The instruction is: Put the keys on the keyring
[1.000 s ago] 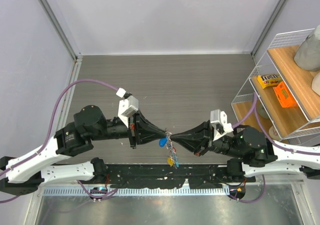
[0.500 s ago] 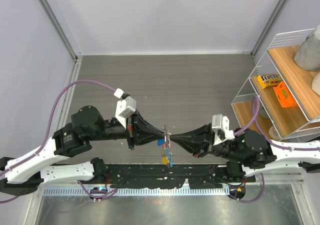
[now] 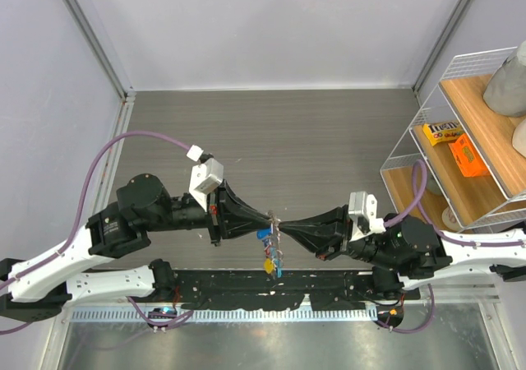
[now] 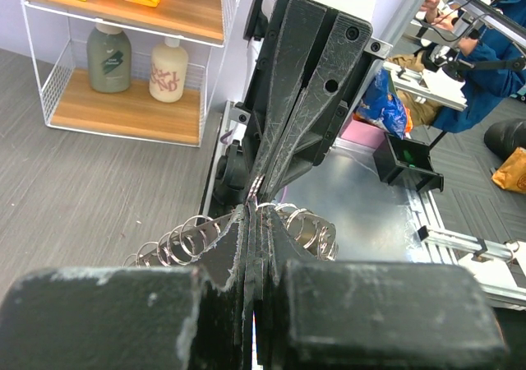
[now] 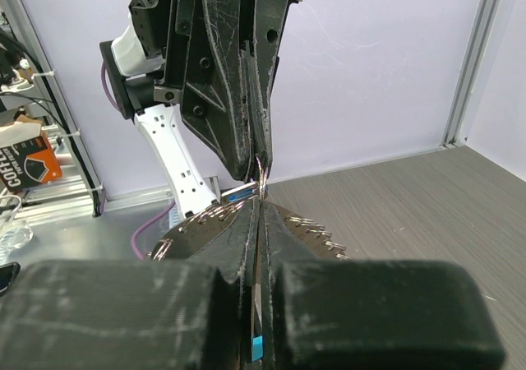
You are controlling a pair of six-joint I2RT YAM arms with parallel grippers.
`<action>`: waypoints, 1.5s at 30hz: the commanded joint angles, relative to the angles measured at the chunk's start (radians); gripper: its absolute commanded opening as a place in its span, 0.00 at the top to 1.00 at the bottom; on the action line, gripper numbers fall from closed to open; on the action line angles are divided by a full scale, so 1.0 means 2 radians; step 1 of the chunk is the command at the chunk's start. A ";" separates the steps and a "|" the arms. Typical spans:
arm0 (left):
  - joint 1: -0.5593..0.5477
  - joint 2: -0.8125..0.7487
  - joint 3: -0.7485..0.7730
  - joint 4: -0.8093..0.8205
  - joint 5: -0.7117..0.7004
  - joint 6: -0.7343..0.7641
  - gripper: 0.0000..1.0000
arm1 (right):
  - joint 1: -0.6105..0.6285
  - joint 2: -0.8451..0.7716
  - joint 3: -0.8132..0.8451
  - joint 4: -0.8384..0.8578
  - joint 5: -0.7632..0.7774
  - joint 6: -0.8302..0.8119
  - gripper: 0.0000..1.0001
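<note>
both arms meet tip to tip above the desk (image 3: 329,140), near its front edge. the left tool (image 3: 265,219) is closed and pinches the keyring (image 4: 191,240), whose silvery loops fan out on either side of its tips in the left wrist view. the right tool (image 3: 288,222) is also closed, on the same loop from the opposite side. the keys (image 3: 269,256), with blue and yellow tags, hang in a bunch just below the meeting point, clear of the desk. which key is being threaded cannot be told. step in hand, as judged: working a key along the ring. to do it well, hold one tool as a fixed anchor and move the other in small amounts along the wire. avoid pulling the arms apart, which would distort the thin loop, and let the hanging keys settle before any regrasp.
</note>
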 commanded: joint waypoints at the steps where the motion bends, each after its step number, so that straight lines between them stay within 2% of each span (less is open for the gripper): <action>1: -0.001 -0.006 0.002 0.024 0.006 -0.004 1.00 | 0.008 -0.014 -0.001 0.061 0.011 -0.009 0.94; 27: -0.002 -0.004 0.004 0.027 0.015 -0.007 1.00 | 0.026 0.000 0.011 0.060 0.023 -0.024 0.94; 38: -0.001 0.000 0.004 0.038 0.046 -0.005 1.00 | 0.027 0.001 0.025 0.040 0.014 -0.013 0.94; 45: -0.002 0.004 0.010 0.036 0.050 -0.013 1.00 | 0.026 0.013 0.042 0.015 0.043 -0.012 0.94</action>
